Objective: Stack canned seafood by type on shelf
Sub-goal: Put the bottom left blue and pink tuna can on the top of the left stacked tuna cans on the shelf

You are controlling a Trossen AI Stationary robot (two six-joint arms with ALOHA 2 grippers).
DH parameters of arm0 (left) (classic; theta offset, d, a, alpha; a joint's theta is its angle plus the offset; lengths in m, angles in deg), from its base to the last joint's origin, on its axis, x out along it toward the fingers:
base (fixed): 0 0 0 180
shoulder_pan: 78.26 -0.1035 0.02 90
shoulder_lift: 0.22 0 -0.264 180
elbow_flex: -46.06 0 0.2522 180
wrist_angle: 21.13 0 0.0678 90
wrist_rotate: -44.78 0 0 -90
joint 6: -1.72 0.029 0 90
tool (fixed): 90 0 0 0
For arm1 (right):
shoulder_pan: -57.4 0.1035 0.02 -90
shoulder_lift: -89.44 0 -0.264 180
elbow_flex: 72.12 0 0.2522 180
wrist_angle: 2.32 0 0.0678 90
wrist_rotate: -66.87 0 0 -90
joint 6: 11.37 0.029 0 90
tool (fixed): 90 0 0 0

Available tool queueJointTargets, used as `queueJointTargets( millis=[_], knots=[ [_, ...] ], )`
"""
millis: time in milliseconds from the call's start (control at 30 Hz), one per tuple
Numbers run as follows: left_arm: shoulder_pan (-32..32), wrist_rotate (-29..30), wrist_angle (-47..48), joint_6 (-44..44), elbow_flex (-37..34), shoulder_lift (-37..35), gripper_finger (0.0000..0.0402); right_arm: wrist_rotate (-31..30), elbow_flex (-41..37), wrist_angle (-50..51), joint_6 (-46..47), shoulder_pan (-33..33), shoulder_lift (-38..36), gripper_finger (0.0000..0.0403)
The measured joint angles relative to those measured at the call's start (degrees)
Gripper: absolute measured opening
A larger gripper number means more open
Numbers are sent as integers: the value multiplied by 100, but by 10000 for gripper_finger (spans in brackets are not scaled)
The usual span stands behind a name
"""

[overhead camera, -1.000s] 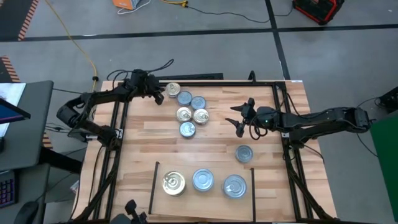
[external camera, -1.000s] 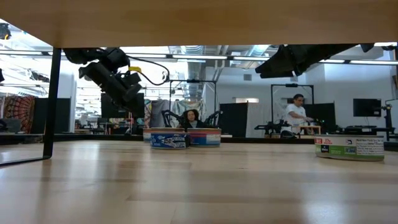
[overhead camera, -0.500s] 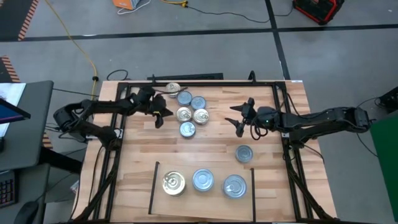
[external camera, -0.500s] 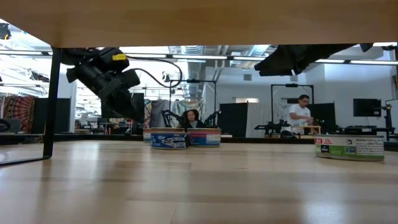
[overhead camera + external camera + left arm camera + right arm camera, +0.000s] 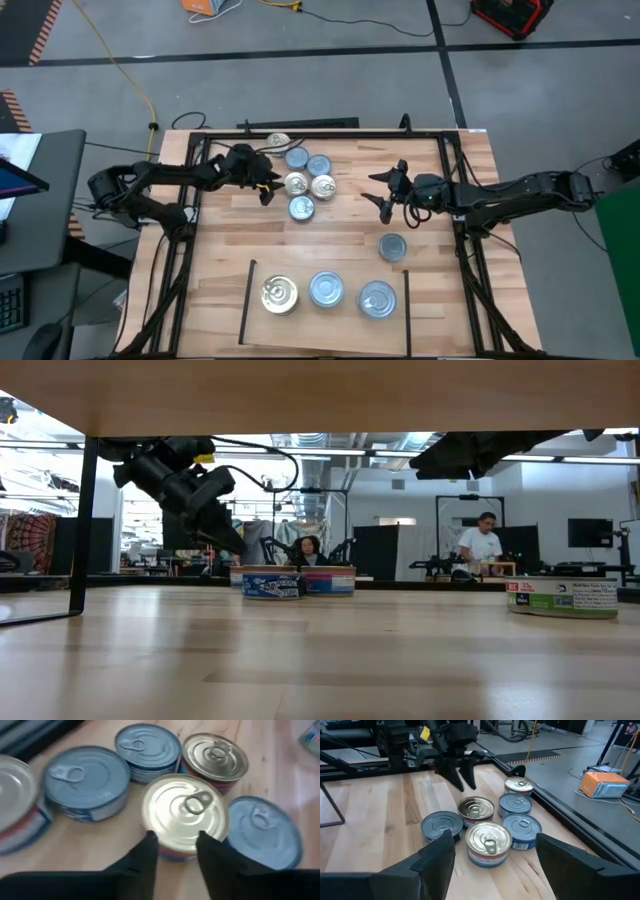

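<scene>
left hand (image 5: 266, 186) sits low over the worktop (image 5: 330, 240), right beside the loose cluster of tins (image 5: 308, 180). its two fingers (image 5: 148, 851) are parted by a narrow gap and grip nothing. in the left wrist view a gold-topped tin (image 5: 185, 815) lies directly ahead of the fingertips, very close; contact cannot be confirmed. around that tin: a second gold-topped tin (image 5: 215, 754) just beyond it, a silver-topped tin (image 5: 263, 829) to one side, two more silver-topped tins (image 5: 86, 781) further off, all close-packed. one more gold-topped tin (image 5: 279, 141) lies at the end of the cluster, at the black frame (image 5: 320, 133) beyond this hand.

right hand (image 5: 389, 192) hangs above the worktop on the far side of the cluster from the left hand, fingers (image 5: 436, 856) spread wide, nothing between them. a single silver-topped tin (image 5: 392, 246) lies on the boards near this hand, away from the cluster.

shelf (image 5: 326, 318): a plank patch between two thin black lines, well apart from both hands at the worktop's near edge. it carries three tins in a row, a gold-topped one (image 5: 279, 294) and two silver-topped ones (image 5: 327, 290); stack heights cannot be judged from above.

low view: two people (image 5: 487, 544) visible in the room behind.
</scene>
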Motion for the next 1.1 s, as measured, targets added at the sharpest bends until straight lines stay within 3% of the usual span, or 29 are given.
queueJointTargets(
  millis=[167,333,467,700,900,1100],
  knots=[
    [261,2,-76,-580,2,341,206,-1,0,0,-21,0,-1,302],
    [416,488,-413,-736,2,610,224,-1,0,0,-24,0,0,302],
    [400,831,-524,-832,5,617,215,-1,0,2,-24,4,-1,302],
    [397,600,-829,-1332,7,617,190,-1,0,2,-31,2,-1,302],
    [373,1143,-776,-1774,7,773,174,-1,0,-4,-48,0,-1,302],
    [329,991,-1103,-1929,26,1116,140,-1,0,-44,-46,0,-1,302]
  ],
)
